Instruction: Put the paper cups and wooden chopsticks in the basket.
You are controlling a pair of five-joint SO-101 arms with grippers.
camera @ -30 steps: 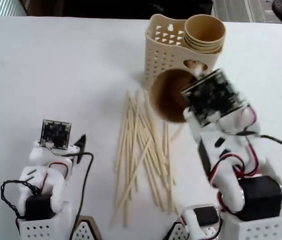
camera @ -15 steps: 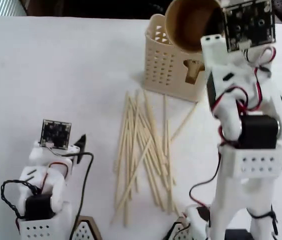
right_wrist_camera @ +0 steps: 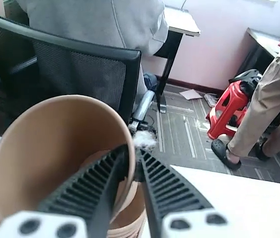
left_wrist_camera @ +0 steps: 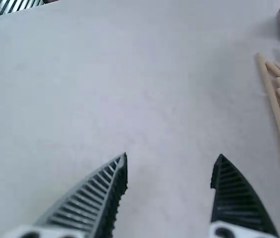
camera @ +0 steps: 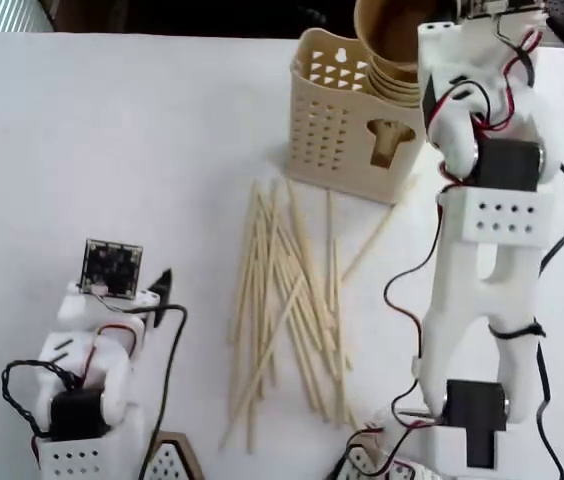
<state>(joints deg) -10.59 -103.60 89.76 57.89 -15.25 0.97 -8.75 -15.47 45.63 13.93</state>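
One paper cup [right_wrist_camera: 55, 144] hangs tilted above the cup stack [camera: 402, 85] in the basket [camera: 337, 130], rim pinched in right claw [right_wrist_camera: 132, 156]. Risk: an off-centre release could catch the stack's rim and tumble the cup out. Loose on desk [camera: 112, 120]: chopsticks [camera: 287, 300]; left claw [left_wrist_camera: 172, 166] wide.

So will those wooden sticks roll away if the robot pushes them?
Probably some: the thin wooden chopsticks lie loose on the flat white table, so a push could scatter or roll them. They criss-cross in a pile, so one would likely drag its neighbours. They look straight and slim, so probably stiff and light.
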